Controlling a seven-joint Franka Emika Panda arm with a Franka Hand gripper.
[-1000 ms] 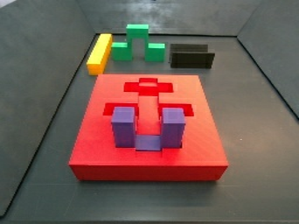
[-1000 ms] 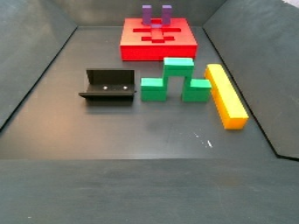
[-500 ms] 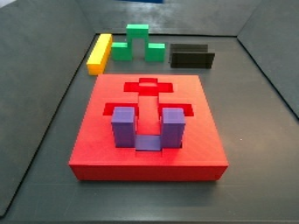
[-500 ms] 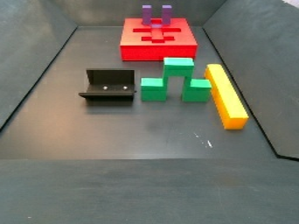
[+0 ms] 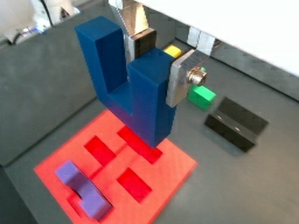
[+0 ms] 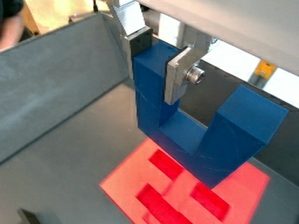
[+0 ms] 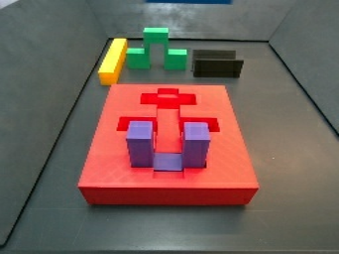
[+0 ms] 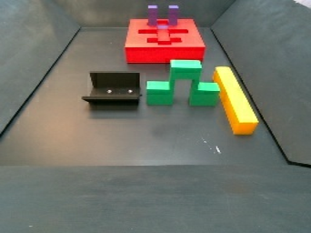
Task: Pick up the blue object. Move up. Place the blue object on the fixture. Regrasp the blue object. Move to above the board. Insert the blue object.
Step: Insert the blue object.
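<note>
— What has the gripper got there?

— A dark blue U-shaped block, one prong clamped between the flat silver fingers, hanging above the big red slab with cut-out recesses.

— Anything sitting in that slab?

— A violet U-shaped block near the middle of one edge.

— And beyond it?

— On the dark floor, a black holder, with a small green block just beside it and a bit of yellow behind the fingers.
</note>
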